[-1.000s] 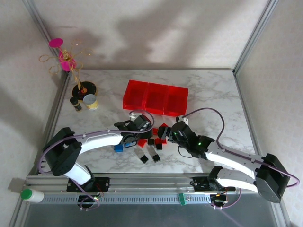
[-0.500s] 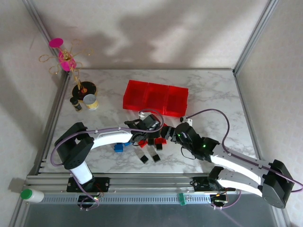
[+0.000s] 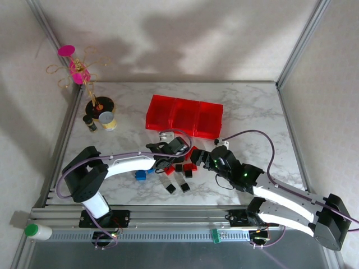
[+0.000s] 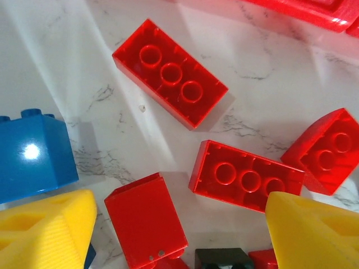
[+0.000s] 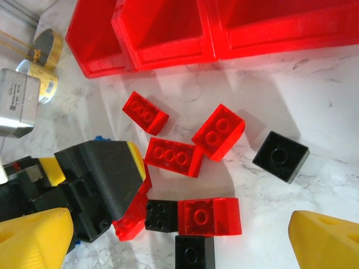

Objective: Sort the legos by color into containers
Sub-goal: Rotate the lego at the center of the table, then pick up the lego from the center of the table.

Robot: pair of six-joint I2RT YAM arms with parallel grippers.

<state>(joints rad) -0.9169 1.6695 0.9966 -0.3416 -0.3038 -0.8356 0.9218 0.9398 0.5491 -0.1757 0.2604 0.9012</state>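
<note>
Red, black and blue legos [image 3: 185, 163] lie in a heap in front of the containers [image 3: 185, 115], three joined red bins. My left gripper [image 3: 175, 152] hangs low over the heap's left side. Its yellow fingers [image 4: 47, 227] straddle an upright red brick [image 4: 145, 219] without touching it, so my left gripper [image 4: 182, 227] is open. A blue brick [image 4: 33, 157] sits just left of it. My right gripper [image 3: 206, 159] stands open at the heap's right. Below my right gripper [image 5: 179, 241] lie red and black bricks [image 5: 161, 215]. The bins [image 5: 162, 28] look empty.
Two small jars [image 3: 106, 120] and a black holder with a pink wire flower [image 3: 100, 105] stand at the back left. Loose black bricks [image 3: 176, 188] and a blue one [image 3: 140, 175] lie nearer the arms. A white bottle [image 3: 38, 230] rests on the front rail.
My left gripper has moved slightly right, over the heap's red bricks. My right arm has drawn back a little to the right.
</note>
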